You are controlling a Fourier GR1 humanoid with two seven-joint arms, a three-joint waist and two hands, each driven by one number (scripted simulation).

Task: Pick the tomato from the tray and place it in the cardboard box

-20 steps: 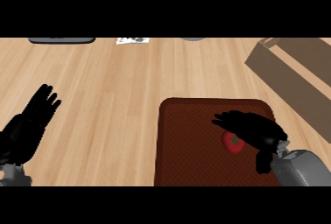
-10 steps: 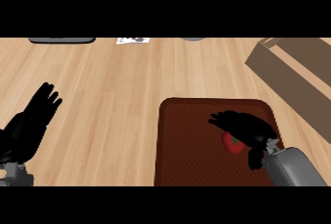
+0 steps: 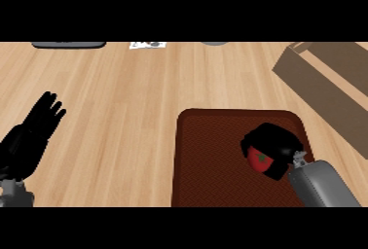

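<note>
- The tomato (image 3: 259,160) lies on the right part of the tray (image 3: 215,160), around the middle of its visible depth; much of its red skin with a small green stem mark shows under the black fingers.
- The right hand (image 3: 271,142) sits on top of the tomato with its fingers curled down around it, covering part of it; its grey forearm (image 3: 321,185) comes in from the near right corner.
- Whether the tomato rests on the tray or is lifted off it cannot be told from this view.
- The tray is a dark red-brown mat with rounded corners, lying on the near right part of the wooden desk (image 3: 137,97).
- The cardboard box (image 3: 327,82) stands at the far right of the desk, turned at an angle, its open top showing a lighter inner wall; it is apart from the tray, beyond the tray's far right corner.
- The left hand (image 3: 32,133) rests at the near left edge, fingers straight and spread, pointing away, holding nothing and well apart from the tray.
- Along the far edge of the desk are a dark flat thing (image 3: 69,44) at the left, a small white card (image 3: 147,45) beside it, and a grey round thing (image 3: 213,43) further right, each only partly in view.
</note>
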